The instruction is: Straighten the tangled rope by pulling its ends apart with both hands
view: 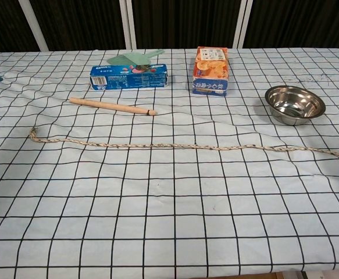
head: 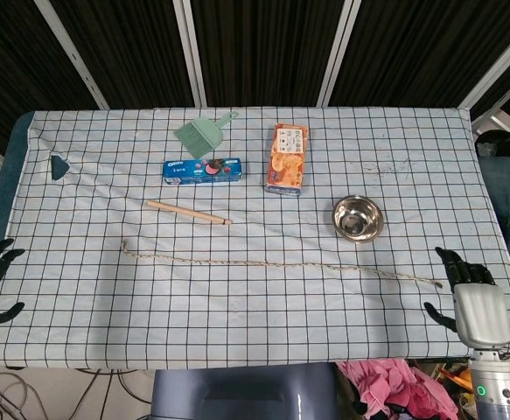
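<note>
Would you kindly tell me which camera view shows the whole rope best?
The head view: the rope lies stretched out there with both ends visible, apart from either hand. The chest view is closer, but its right end runs off the frame edge.

A thin braided beige rope (view: 181, 146) lies nearly straight across the checked white counter (view: 157, 232), its right end running off frame. Behind it sit a wooden stick (view: 112, 106), a blue biscuit box (view: 128, 77) (lying flat), an orange snack box (view: 210, 71) (lying flat) and a steel bowl (view: 294, 104).
</note>
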Available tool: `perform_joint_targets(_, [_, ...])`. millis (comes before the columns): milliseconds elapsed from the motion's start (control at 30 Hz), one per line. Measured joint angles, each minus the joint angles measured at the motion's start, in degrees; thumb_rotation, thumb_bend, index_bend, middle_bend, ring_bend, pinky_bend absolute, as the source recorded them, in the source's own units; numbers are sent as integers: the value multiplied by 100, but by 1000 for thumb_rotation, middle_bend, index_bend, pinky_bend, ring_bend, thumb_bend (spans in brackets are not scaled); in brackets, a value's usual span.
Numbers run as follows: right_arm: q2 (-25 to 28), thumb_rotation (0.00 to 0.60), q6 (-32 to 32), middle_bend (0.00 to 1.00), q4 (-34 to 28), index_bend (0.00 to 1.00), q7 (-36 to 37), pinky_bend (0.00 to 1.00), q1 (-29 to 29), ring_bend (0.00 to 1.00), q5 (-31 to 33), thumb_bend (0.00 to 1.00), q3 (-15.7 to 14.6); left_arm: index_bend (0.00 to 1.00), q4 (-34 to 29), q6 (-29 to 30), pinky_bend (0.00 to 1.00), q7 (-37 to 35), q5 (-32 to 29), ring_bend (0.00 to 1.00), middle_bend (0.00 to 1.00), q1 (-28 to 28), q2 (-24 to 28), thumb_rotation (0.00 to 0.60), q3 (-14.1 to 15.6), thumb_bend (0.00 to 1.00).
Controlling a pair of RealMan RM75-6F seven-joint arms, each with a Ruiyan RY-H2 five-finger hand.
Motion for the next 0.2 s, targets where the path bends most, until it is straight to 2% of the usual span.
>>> perform_joint_targets(100, [-55,600,-12,146,243,120,253,246,-68,255,-95,105,-79,188,219,-7,0,-473,51,0,95,143,-87,600,92,94])
perform_joint_targets(200, [-63,600,-96,146,410,120,421,246,-96,255,-85,105,-91,188,461,27,0,-640,196,0,96,211,-157,600,114,95])
